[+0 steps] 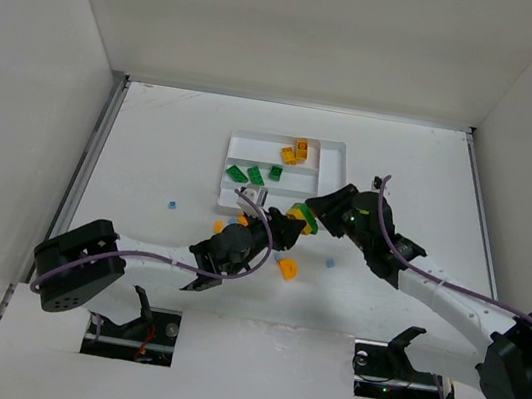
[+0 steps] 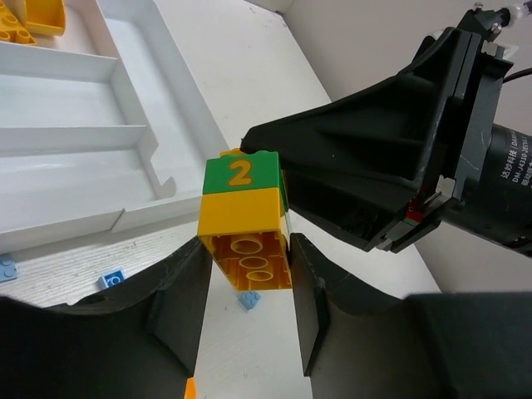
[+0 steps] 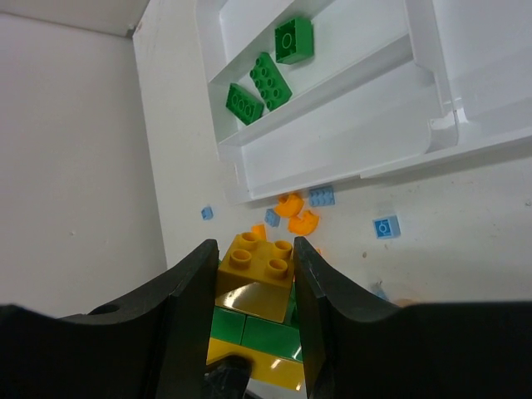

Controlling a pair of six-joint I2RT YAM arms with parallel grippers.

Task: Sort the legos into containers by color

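Closest to the left wrist lens, my left hand (image 2: 247, 259) was clenched on the yellow bottom brick of a stack (image 2: 243, 220), with its green brick (image 2: 239, 172), marked 2, above; I judged that grip anchored one end

From the right wrist, my right hand (image 3: 255, 270) clamped the stack's other yellow end, I judged so that the mixed colours could be pulled apart before sorting. Green legos (image 3: 259, 81) lay in one tray (image 3: 357, 75) slot; orange pieces (image 3: 297, 218) and blue pieces (image 3: 386, 226) sat loose on the table (image 3: 465, 216)

From above, the stack hung between both hands, just beside the tray's near edge, with yellow legos (image 1: 296, 151) in the far slot
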